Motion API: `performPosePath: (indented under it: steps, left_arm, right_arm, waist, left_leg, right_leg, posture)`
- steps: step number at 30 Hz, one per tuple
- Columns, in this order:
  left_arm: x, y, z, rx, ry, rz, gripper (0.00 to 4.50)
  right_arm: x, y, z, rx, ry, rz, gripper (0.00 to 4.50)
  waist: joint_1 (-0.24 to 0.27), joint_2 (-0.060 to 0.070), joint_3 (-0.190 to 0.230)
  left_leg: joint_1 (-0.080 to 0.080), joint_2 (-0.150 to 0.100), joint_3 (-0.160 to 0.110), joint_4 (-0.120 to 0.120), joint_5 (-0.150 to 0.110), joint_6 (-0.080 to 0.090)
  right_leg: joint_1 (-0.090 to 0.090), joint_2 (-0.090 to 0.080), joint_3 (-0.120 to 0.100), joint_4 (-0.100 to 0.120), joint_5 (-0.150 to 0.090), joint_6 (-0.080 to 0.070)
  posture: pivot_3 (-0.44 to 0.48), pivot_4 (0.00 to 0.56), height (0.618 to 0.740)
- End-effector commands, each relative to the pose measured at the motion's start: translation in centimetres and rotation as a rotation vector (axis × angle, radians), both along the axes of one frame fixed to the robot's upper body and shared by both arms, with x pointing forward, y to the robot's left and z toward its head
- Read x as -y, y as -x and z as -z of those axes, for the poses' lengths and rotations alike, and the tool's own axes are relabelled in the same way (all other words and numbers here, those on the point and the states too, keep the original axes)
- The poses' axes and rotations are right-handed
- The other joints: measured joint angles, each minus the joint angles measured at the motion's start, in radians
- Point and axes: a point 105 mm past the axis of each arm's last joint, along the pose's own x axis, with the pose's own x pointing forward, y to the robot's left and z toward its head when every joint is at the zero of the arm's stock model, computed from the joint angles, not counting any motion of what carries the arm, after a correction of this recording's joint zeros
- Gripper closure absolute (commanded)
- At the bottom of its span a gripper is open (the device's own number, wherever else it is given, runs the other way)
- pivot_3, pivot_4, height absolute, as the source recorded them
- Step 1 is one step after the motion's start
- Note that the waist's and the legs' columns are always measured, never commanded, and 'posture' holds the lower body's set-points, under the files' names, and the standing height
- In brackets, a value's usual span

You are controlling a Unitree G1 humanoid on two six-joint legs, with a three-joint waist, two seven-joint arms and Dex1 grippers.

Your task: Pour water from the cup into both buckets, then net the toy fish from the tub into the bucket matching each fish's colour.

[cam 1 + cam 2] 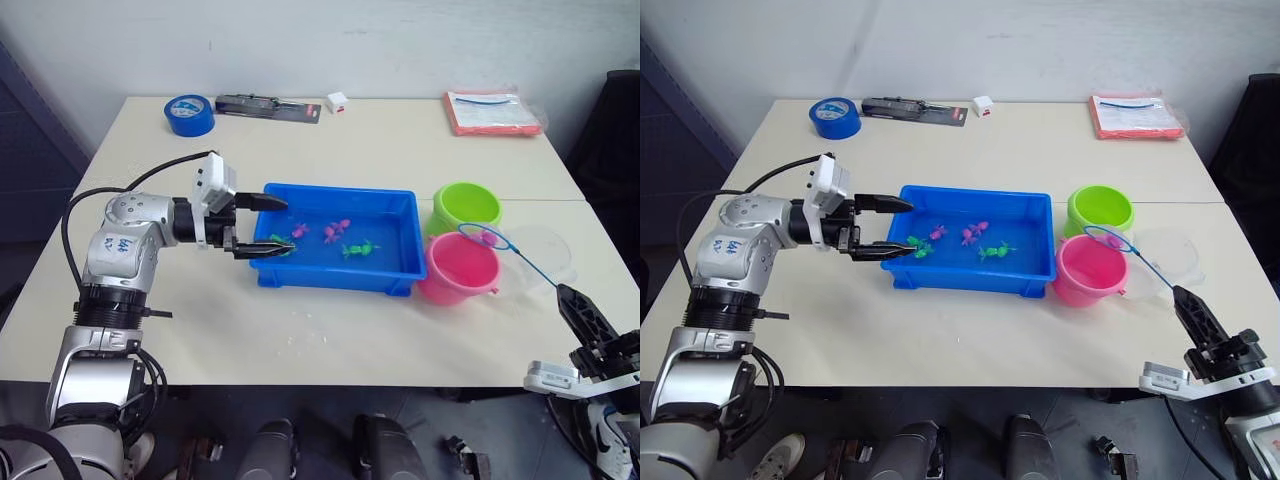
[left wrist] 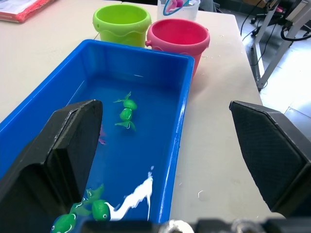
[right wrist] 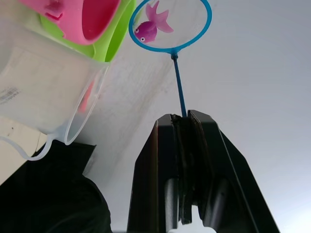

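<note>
We see a blue tub [image 1: 405, 205] holding pink and green toy fish [image 1: 358, 248], beside green [image 1: 466, 207] and pink buckets [image 1: 457, 268]; a net [image 3: 170, 25] holds one pink fish [image 3: 151, 25].

Head stereo pair overlooking table [image 1: 330, 330], wrist cameras apparently close along tools

Silver-grey robot arms with black joints and black fingers

The left arm [image 1: 118, 262] has a rounded silver shell bearing small blue markings, ringed black joints, and black cables looping from the forearm to a white wrist block [image 1: 213, 192]. Its left gripper [image 1: 260, 228] ends in two long, tapering black fingers [image 2: 58, 155] with finely textured inner pads. The right gripper [image 1: 585, 312] is black too, above a white wrist housing [image 1: 553, 378].
</note>
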Motion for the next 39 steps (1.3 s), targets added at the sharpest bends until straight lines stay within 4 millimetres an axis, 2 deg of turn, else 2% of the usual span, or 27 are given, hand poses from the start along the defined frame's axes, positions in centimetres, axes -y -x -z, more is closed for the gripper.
performPosePath:
  steps: [1, 17, 25, 27, 35, 37, 39]
  left_arm:
    - [-0.2, 0.3, -1.0, 0.04, 0.006, 0.004, 0.0]
    - [-0.1, 0.1, -1.0, 0.05, 0.014, -0.014, 0.0]
    - [-0.2, 0.0, -1.1, 0.058, 0.016, -0.024, 0.0]
    - [-0.3, 0.0, -1.1, 0.058, 0.015, -0.026, 0.0]
    - [-0.4, 0.0, -1.1, 0.063, 0.015, -0.033, 0.0]
    - [-0.4, -0.1, -1.1, 0.067, 0.012, -0.038, 0.0]
    - [-0.4, -0.1, -1.1, 0.069, 0.012, -0.039, 0.0]
  right_arm:
    - [0.2, 0.2, -0.6, 0.048, 0.0, 0.008, 3.7]
    - [-1.2, 0.7, 0.3, 0.098, 0.075, -0.008, 3.7]
    - [-0.5, 0.2, -0.3, 0.124, 0.095, 0.022, 3.7]
    - [-1.3, 0.2, 0.0, 0.108, 0.098, -0.014, 3.7]
    - [-1.6, 0.2, 0.2, 0.108, 0.09, -0.006, 3.7]
    - [-0.8, 0.0, -0.5, 0.136, 0.087, 0.038, 3.7]
    - [-2.1, 0.2, 0.0, 0.109, 0.089, -0.018, 3.7]
  waist:
    - [0.0, 0.0, 0.0]
    - [-0.002, 0.0, 0.0]
    - [-0.007, 0.0, 0.0]
    - [-0.01, 0.0, 0.0]
    - [-0.016, 0.0, 0.0]
    - [-0.016, 0.0, 0.0]
    - [-0.017, 0.0, 0.0]
  left_leg:
    - [0.0, 0.0, 0.0, 0.0, 0.0, 0.0]
    - [0.0, 0.0, 0.0, 0.0, 0.0, 0.0]
    - [0.001, 0.0, 0.001, -0.001, 0.0, 0.0]
    - [0.001, 0.0, 0.001, -0.001, 0.0, 0.0]
    - [0.001, 0.0, 0.001, -0.001, 0.0, 0.0]
    - [0.001, 0.0, 0.001, -0.001, 0.0, 0.0]
    - [0.001, 0.0, 0.001, -0.001, 0.0, 0.0]
  right_leg:
    - [0.0, 0.0, 0.0, 0.0, 0.0, 0.0]
    - [0.0, 0.0, 0.0, 0.0, 0.0, 0.0]
    - [0.0, 0.001, 0.0, 0.0, 0.0, 0.0]
    - [0.0, 0.001, 0.0, 0.0, 0.0, 0.0]
    - [0.0, 0.001, 0.0, 0.0, 0.0, 0.0]
    - [0.0, 0.001, 0.001, 0.0, 0.0, 0.0]
    - [0.0, 0.001, 0.001, 0.0, 0.0, 0.0]
  posture:
    - [0.0, 0.15, 0.737]
    - [0.0, 0.15, 0.737]
    - [0.0, 0.15, 0.737]
    - [0.0, 0.15, 0.737]
    - [0.0, 0.15, 0.737]
    - [0.0, 0.15, 0.737]
    - [0.0, 0.15, 0.737]
